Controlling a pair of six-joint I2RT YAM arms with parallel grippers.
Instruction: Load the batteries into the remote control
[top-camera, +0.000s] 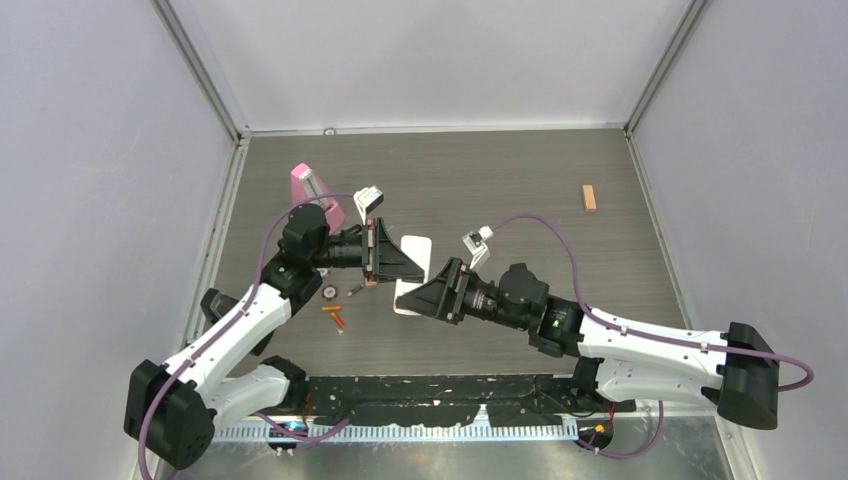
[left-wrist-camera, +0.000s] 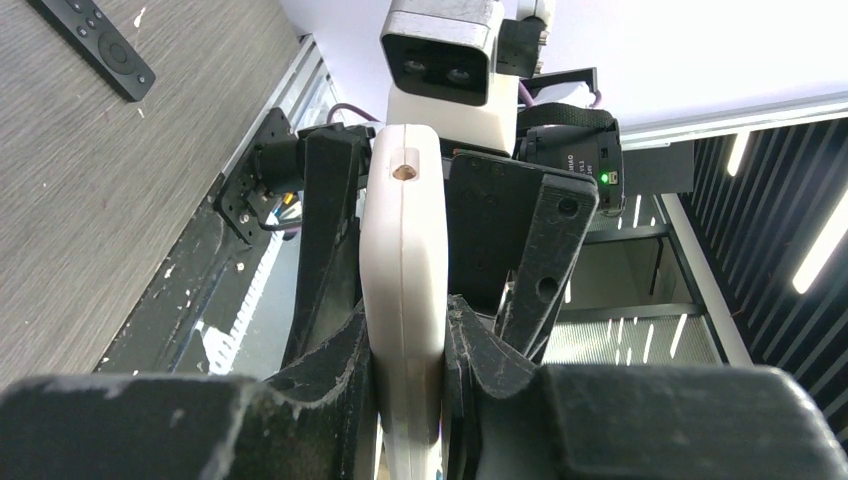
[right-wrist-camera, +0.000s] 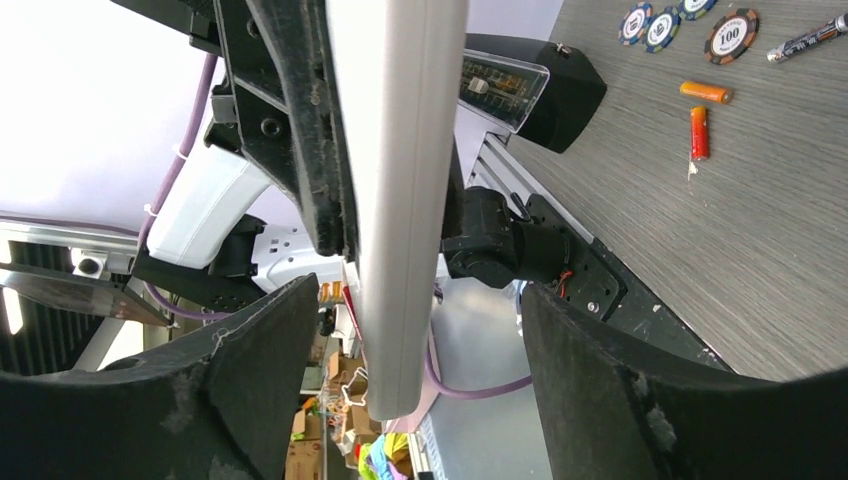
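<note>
Left gripper (left-wrist-camera: 408, 345) is clamping the white remote (left-wrist-camera: 400, 240) midair, its long axis running out between the right gripper (right-wrist-camera: 420, 360), jaws wide apart and not touching it, while the orange batteries (right-wrist-camera: 704, 92) are lying on the table (right-wrist-camera: 760, 260) below, nearer the left gripper.

The gray wood-look table (top-camera: 520, 170) has plain pale walls (top-camera: 430, 60) at its back, left and right sides, shiny metal rails (top-camera: 205, 75) in the corners, and long bright lights (left-wrist-camera: 822, 250) high past its near edge.
</note>
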